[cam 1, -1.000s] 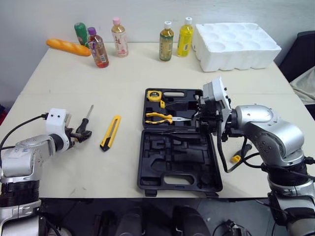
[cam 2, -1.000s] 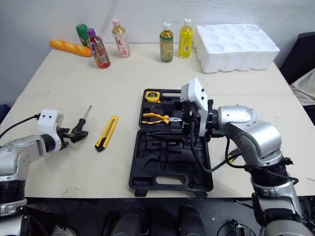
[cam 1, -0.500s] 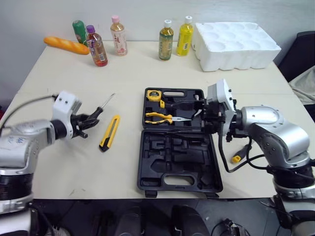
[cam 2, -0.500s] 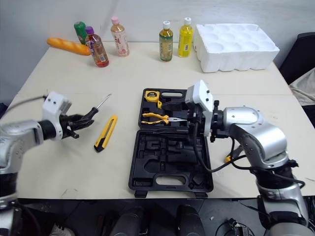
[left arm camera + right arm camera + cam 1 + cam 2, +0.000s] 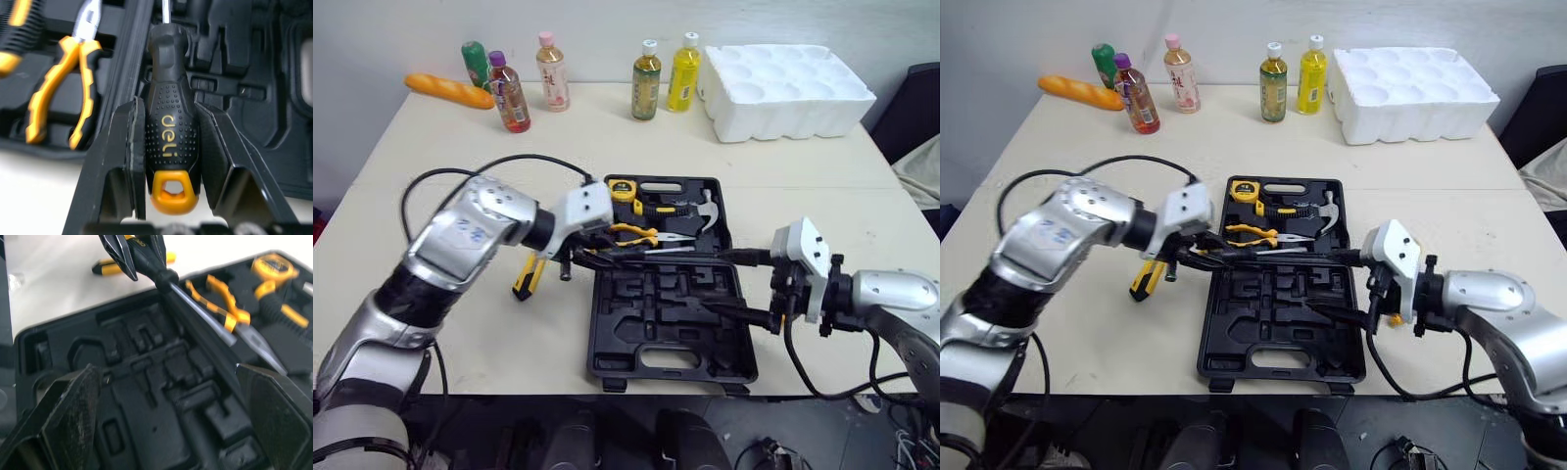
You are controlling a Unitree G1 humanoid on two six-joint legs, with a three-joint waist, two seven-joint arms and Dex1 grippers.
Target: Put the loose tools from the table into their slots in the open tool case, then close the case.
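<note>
Over case hinge: left gripper pinches screwdriver; pliers beside.
Right gripper: fingers spread at case's right edge.
Left of case: knife.

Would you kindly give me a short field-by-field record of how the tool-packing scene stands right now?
Left pincer: shut on the screwdriver, over the tool case at its hinge line
Right pincer: open, empty, over the case's right side
In the case: tape measure, pliers, hammer
Utility knife: lying on the table, left of the case
Case lid: open
</note>
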